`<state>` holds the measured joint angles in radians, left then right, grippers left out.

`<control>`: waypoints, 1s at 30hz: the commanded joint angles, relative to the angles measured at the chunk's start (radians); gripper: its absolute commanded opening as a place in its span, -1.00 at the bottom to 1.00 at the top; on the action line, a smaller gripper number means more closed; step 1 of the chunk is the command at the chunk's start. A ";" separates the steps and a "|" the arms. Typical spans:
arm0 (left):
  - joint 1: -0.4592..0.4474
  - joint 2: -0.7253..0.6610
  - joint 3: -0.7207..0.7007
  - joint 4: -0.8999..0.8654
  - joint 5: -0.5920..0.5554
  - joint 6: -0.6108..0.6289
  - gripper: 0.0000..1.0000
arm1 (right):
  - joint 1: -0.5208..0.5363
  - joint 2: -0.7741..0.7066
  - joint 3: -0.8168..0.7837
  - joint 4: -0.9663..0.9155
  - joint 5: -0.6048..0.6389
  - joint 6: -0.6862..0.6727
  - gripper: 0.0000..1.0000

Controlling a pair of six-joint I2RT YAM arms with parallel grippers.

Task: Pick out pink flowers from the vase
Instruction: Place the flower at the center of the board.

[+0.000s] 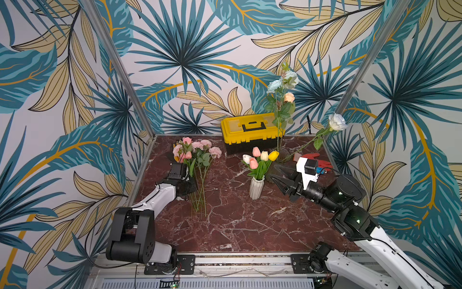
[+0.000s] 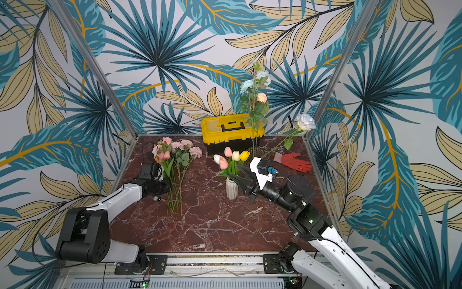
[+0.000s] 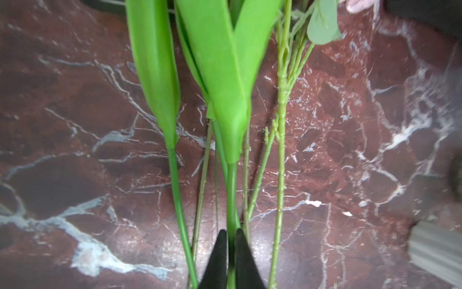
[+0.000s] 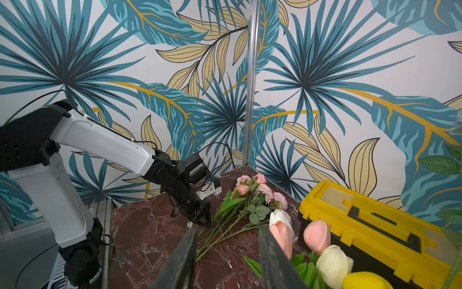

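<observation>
A white ribbed vase (image 1: 256,190) (image 2: 232,189) stands mid-table and holds two pink tulips (image 1: 253,163) (image 4: 282,235) among white, cream and yellow ones. Picked pink flowers (image 1: 197,147) (image 2: 177,146) lie in a bunch on the table at the left, stems toward the front. Low over those stems, my left gripper (image 3: 231,231) has its jaws drawn to a narrow slit around one green tulip stem (image 3: 232,195). My right gripper (image 1: 272,170) (image 4: 227,230) hangs open and empty just right of the vase, its fingers level with the tulip leaves.
A yellow toolbox (image 1: 250,127) sits at the back. A clear glass vase (image 1: 281,152) beside it holds tall pale blue, peach and white blooms; the white rose (image 1: 337,121) leans right. A red glove (image 2: 293,161) lies at the back right. Metal posts mark the table's back corners.
</observation>
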<state>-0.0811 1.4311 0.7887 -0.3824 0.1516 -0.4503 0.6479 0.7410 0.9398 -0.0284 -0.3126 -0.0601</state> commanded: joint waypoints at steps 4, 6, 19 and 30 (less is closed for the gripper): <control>0.009 -0.064 0.039 -0.069 -0.066 0.001 -0.47 | 0.003 -0.015 -0.003 -0.056 0.029 -0.055 -0.16; 0.008 -0.117 0.043 -0.091 -0.075 -0.001 -0.45 | 0.003 -0.017 0.014 -0.094 0.064 -0.052 -0.18; -0.348 -0.497 0.051 -0.079 -0.078 0.119 -0.18 | 0.003 -0.026 0.078 -0.368 0.177 0.011 -0.38; -0.444 -0.782 -0.068 -0.026 -0.044 0.250 -0.05 | 0.003 0.069 -0.058 -0.204 0.078 -0.145 -0.39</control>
<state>-0.5217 0.7033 0.7696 -0.4427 0.0937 -0.2493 0.6479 0.7906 0.9245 -0.3115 -0.2150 -0.1337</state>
